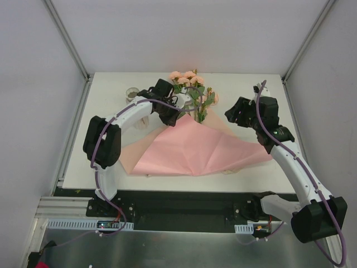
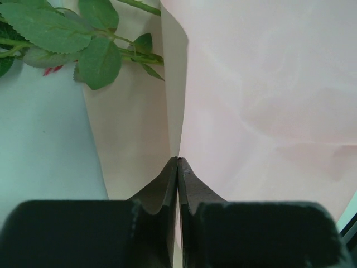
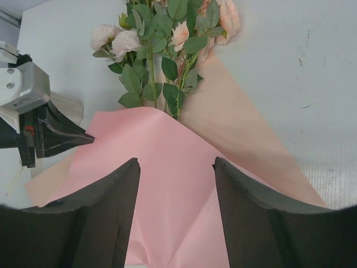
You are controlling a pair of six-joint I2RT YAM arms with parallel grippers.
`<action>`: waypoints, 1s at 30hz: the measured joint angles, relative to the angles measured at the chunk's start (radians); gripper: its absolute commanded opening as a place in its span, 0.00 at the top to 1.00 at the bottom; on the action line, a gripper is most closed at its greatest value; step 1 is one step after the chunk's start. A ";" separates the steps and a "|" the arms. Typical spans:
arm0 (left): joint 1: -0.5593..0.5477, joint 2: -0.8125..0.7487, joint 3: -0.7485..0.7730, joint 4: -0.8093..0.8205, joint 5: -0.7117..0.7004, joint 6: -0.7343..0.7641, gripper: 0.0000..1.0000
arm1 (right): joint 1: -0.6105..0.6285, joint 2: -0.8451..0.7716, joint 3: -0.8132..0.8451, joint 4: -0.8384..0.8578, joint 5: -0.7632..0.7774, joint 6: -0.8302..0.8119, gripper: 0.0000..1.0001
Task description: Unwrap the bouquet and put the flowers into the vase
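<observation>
Left wrist view, left end effector [image 2: 178,163] clenched on pink paper [image 2: 268,84], right end effector [image 3: 175,162] released

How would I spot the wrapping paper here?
Start at the white table. The pink paper sheet lies spread across its middle, the flowers at its far tip. It is a wide, flat, creased thing there, and the left gripper pinches its edge.
</observation>
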 measured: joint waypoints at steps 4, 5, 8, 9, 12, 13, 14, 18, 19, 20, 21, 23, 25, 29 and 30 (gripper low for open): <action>-0.014 -0.001 -0.029 0.002 -0.024 0.009 1.00 | 0.000 -0.001 0.000 0.000 -0.001 0.005 0.41; -0.016 -0.001 -0.034 0.000 -0.028 0.011 1.00 | 0.000 -0.002 0.000 0.000 -0.001 0.005 0.41; -0.027 -0.015 -0.053 -0.002 -0.051 0.018 1.00 | 0.000 -0.005 0.000 0.000 0.000 0.005 0.41; -0.033 -0.029 -0.061 -0.002 -0.058 0.022 1.00 | 0.000 -0.005 0.001 -0.001 0.000 0.005 0.42; -0.063 -0.097 -0.080 -0.004 -0.078 0.031 1.00 | 0.000 -0.005 0.006 -0.003 0.001 0.005 0.42; -0.079 -0.129 -0.087 -0.003 -0.084 0.032 1.00 | 0.000 -0.005 0.013 -0.004 0.002 0.005 0.42; -0.095 -0.162 -0.092 -0.004 -0.089 0.034 1.00 | 0.000 -0.004 0.021 -0.005 0.003 0.004 0.42; -0.180 -0.322 -0.111 -0.019 -0.095 0.038 1.00 | -0.002 0.000 0.067 -0.018 0.011 -0.006 0.43; -0.202 -0.360 -0.111 -0.027 -0.092 0.040 1.00 | -0.003 0.003 0.083 -0.021 0.014 -0.008 0.43; -0.219 -0.391 -0.111 -0.036 -0.085 0.043 1.00 | -0.005 0.008 0.100 -0.024 0.014 -0.011 0.43; -0.238 -0.427 -0.111 -0.055 -0.068 0.045 1.00 | -0.008 0.013 0.116 -0.024 0.014 -0.011 0.43; -0.265 -0.495 -0.111 -0.111 -0.021 0.048 1.00 | -0.011 0.019 0.140 -0.026 0.015 -0.013 0.43; -0.279 -0.543 -0.112 -0.165 0.021 0.053 1.00 | -0.011 0.026 0.158 -0.028 0.015 -0.014 0.43; -0.323 -0.618 -0.117 -0.324 0.093 0.077 1.00 | -0.011 0.043 0.163 -0.037 0.010 -0.014 0.46; -0.342 -0.633 -0.119 -0.368 0.115 0.091 1.00 | -0.011 0.052 0.164 -0.043 0.010 -0.014 0.46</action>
